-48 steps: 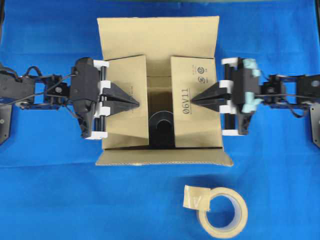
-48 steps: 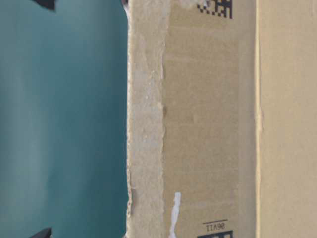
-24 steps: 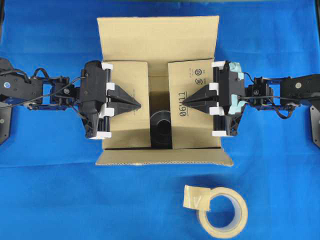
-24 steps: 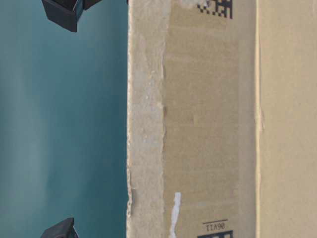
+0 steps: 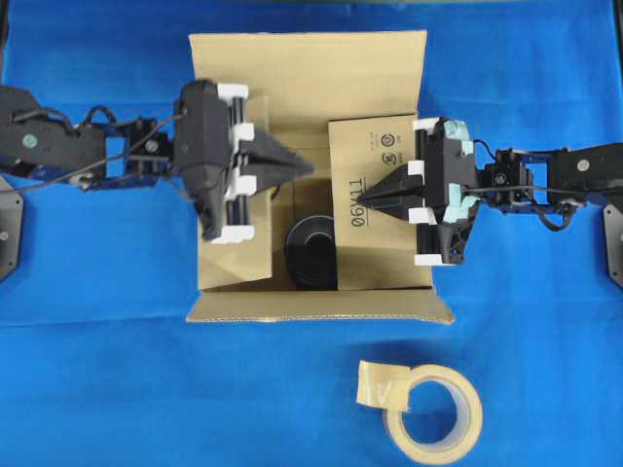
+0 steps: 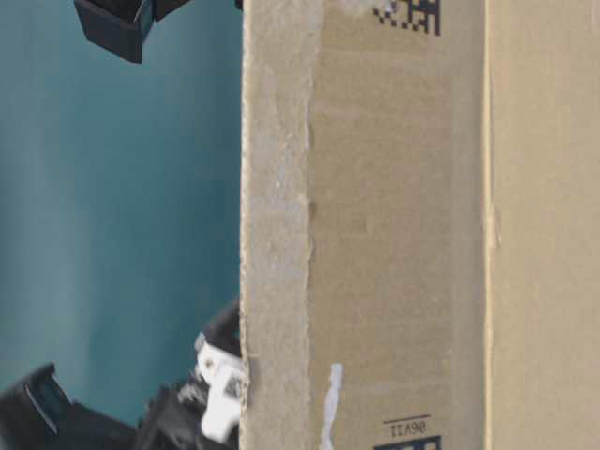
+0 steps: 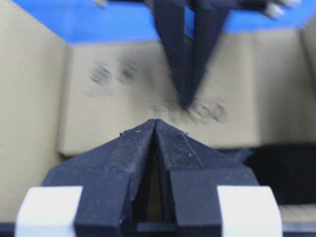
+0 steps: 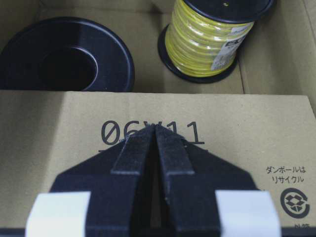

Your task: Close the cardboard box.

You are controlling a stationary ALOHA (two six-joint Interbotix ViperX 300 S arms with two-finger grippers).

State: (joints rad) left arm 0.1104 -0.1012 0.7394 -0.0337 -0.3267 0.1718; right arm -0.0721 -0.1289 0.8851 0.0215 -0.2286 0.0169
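- Overhead view: the cardboard box [image 5: 311,68] sits mid-counter on the blue cloth [image 5: 97,370]. Its far flap lies folded outward and its near flap [image 5: 321,308] is also down outside. The right end effector [image 5: 362,198], fingers pressed together to a point, rests on the right side flap [image 5: 375,253] at the "06V11" print, judged to be holding it level over the opening. The left end effector [image 5: 308,165], likewise pinched to a point and gripping nothing, hovers over the far-left part of the opening; the left side flap [image 5: 234,263] beneath it does not reach the middle. A black spool [image 5: 311,251] shows in the gap. A tape roll [image 5: 433,409] lies near-right, well apart from the box.
- Table-level view: a box wall fills the right part of the frame, with a torn paper strip [image 6: 277,225] down it. Dark arm parts show at top left and bottom left against a teal backdrop [image 6: 112,206].
- Left wrist view: its tips meet; the opposite end effector is blurred beyond.
- Right wrist view: closed tips rest on the print; a yellow wire spool [image 8: 212,37] stands inside beside the black one.
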